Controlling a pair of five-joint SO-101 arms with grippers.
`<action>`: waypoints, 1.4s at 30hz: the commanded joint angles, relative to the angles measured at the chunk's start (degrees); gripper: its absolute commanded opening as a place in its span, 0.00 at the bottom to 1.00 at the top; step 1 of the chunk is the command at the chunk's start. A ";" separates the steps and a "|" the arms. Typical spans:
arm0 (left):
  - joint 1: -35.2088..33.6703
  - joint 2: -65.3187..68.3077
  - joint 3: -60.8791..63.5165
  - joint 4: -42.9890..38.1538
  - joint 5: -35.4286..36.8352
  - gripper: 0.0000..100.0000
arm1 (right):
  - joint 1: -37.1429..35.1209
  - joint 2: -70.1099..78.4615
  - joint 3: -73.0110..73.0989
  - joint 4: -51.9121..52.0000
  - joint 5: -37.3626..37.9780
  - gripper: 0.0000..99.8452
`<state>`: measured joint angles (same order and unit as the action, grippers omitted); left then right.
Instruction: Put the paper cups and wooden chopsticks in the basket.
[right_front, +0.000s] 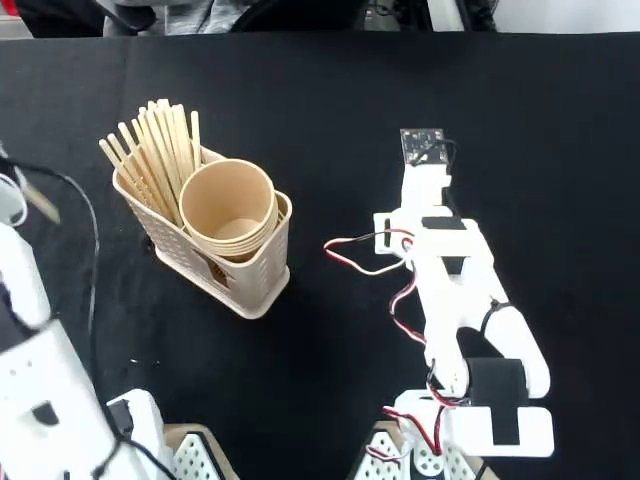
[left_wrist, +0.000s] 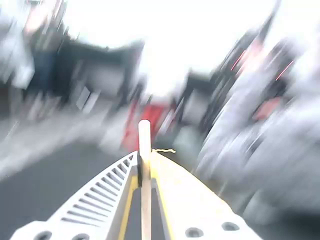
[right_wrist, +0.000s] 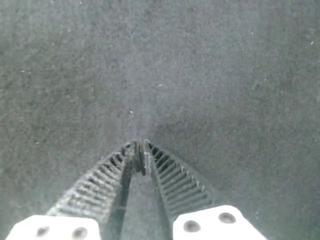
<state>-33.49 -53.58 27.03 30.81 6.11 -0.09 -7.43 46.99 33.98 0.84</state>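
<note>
On the left of the black table we see one cream slotted plastic basket holding one nested stack of tan paper cups and a bundle of pale wooden chopsticks too crowded to count, our left gripper clamping one loose wooden chopstick, our right gripper pressed together empty, well right of the basket.

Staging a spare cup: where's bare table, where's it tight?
Bare cloth lies between the basket and the right arm, and along the far edge beyond both. Tight: the strip between the basket and the left arm, whose gripper holds a chopstick.
</note>
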 joint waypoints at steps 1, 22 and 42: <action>10.59 -2.37 -16.66 -2.02 0.88 0.03 | -0.70 -1.36 -0.31 -0.62 0.00 0.01; 29.67 1.58 -8.13 -0.53 0.35 0.03 | -0.62 -1.54 -0.31 -0.62 0.00 0.01; 29.58 1.58 0.04 3.08 0.35 0.03 | -0.62 -1.54 -0.31 -0.62 0.00 0.01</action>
<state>-4.04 -51.74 27.21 31.43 6.37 -0.09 -7.43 46.99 33.98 0.84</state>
